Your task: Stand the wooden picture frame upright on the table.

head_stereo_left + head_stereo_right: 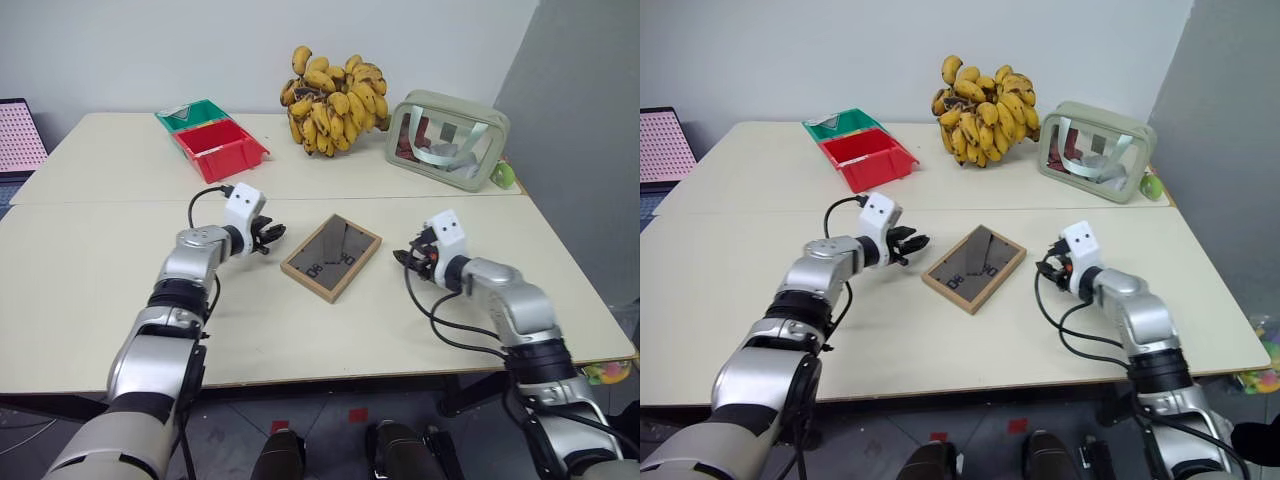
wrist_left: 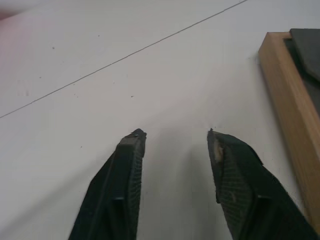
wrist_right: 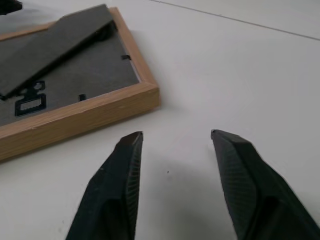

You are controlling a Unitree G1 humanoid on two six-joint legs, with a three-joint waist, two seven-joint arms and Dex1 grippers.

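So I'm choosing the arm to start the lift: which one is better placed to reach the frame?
Left, marginally. The left gripper sits nearer the wooden picture frame, lying back-up; the right gripper is slightly farther. Both have open fingers, empty.

Left gripper (image 2: 175,137) jaws apart over table (image 2: 100,100), wooden picture frame (image 2: 285,100) beside

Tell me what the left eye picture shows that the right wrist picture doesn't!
Left eye view alone: a bunch of yellow bananas, a red plastic bin, a green plastic bin, a pale green clear-windowed pouch, and the left tool. Right wrist view alone: a close look at the frame's dark fold-out stand. Both: the small light-wood picture frame lying back-up on the cream table, and the open right tool.
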